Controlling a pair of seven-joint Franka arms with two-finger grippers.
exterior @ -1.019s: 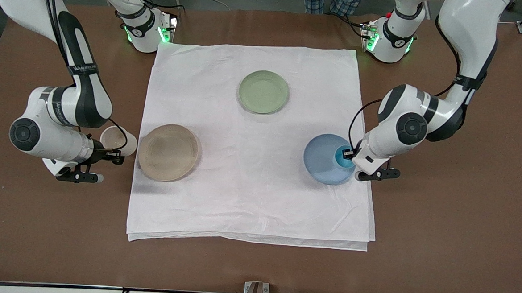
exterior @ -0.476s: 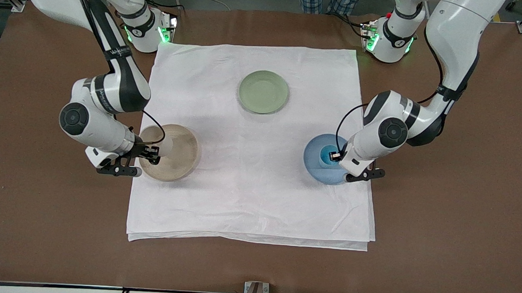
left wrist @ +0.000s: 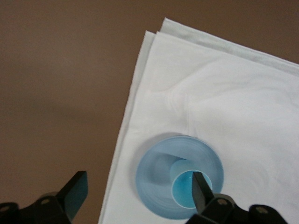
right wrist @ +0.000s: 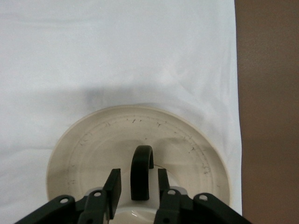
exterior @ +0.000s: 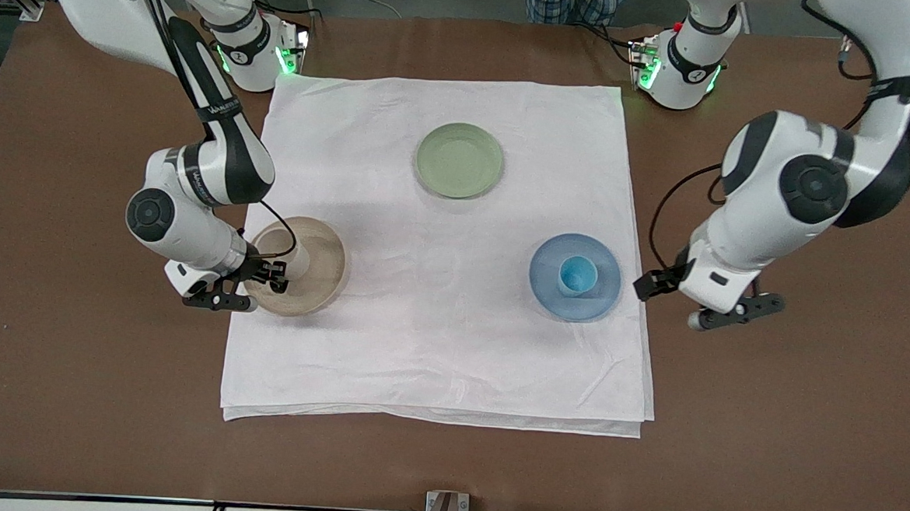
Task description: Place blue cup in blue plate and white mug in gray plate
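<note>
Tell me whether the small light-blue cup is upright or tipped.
Upright: the light-blue tapered cup stands open-mouth-up in the round blue plate.

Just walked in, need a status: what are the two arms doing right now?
The blue cup stands upright in the blue plate, released. The left gripper hangs open over the cloth's edge beside that plate. The right gripper is over the gray plate, jaws on either side of the white mug at its dark handle; the mug is on or just above the plate. A green plate sits unused.
</note>
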